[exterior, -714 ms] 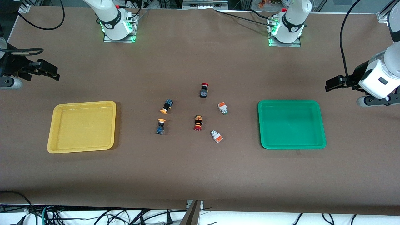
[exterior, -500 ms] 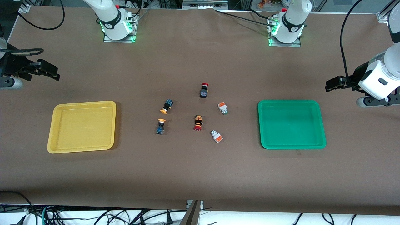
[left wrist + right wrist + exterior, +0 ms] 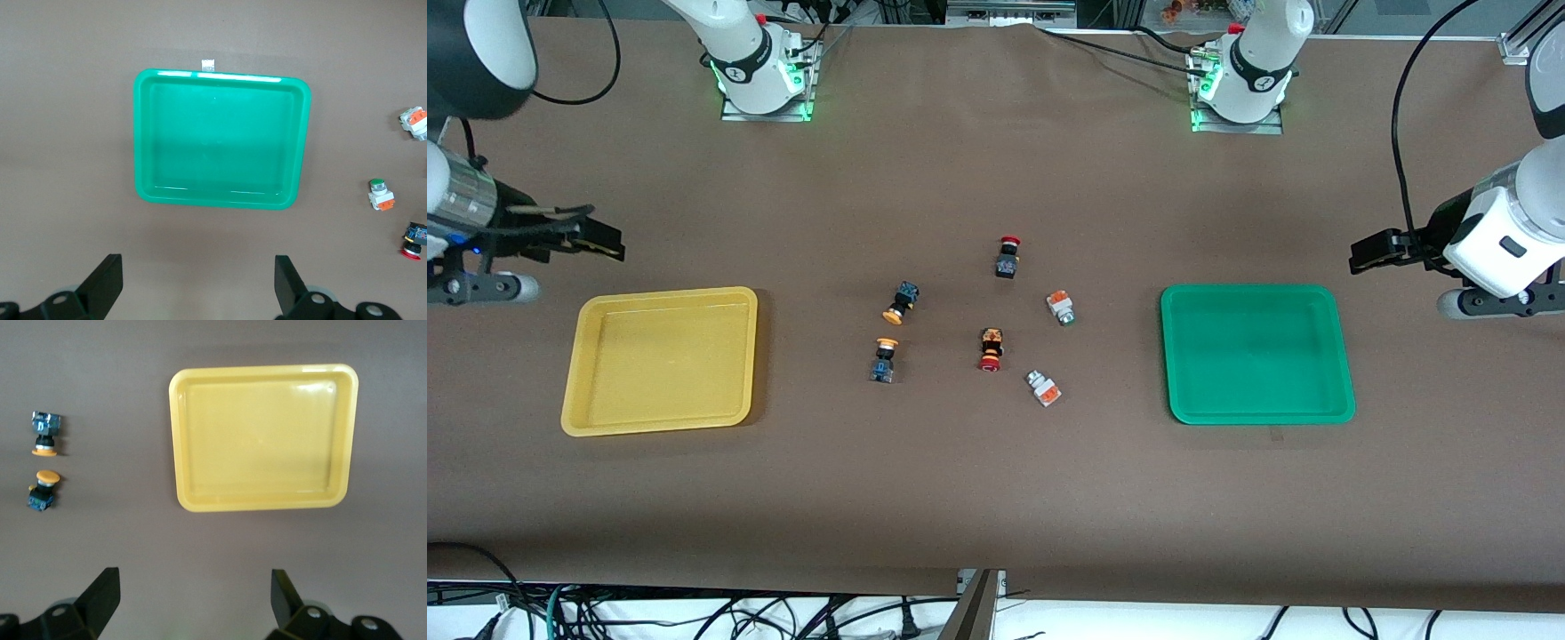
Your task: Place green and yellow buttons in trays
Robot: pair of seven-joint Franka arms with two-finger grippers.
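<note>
Two yellow-capped buttons (image 3: 899, 303) (image 3: 885, 359) and two white-grey green-tipped buttons (image 3: 1060, 308) (image 3: 1043, 388) lie mid-table. The yellow tray (image 3: 660, 293) lies toward the right arm's end and the green tray (image 3: 1256, 289) toward the left arm's end; both are empty. My right gripper (image 3: 600, 242) is open and empty over bare table by the yellow tray's base-side corner. My left gripper (image 3: 1369, 251) is open and empty over bare table by the green tray's base-side corner. The left wrist view shows the green tray (image 3: 222, 148) and both green buttons (image 3: 381, 195) (image 3: 415, 123). The right wrist view shows the yellow tray (image 3: 263, 437) and both yellow buttons (image 3: 45, 432) (image 3: 44, 489).
A red-capped black switch (image 3: 1008, 256) lies farther from the front camera than the other buttons. A red-capped orange-black switch (image 3: 991, 348) lies between the yellow and green buttons. Cables run along the table's edge opposite the robot bases.
The right arm has swung in, and its gripper has moved toward the yellow tray and the table's middle. The left gripper has shifted only slightly. Buttons and trays have not moved.
</note>
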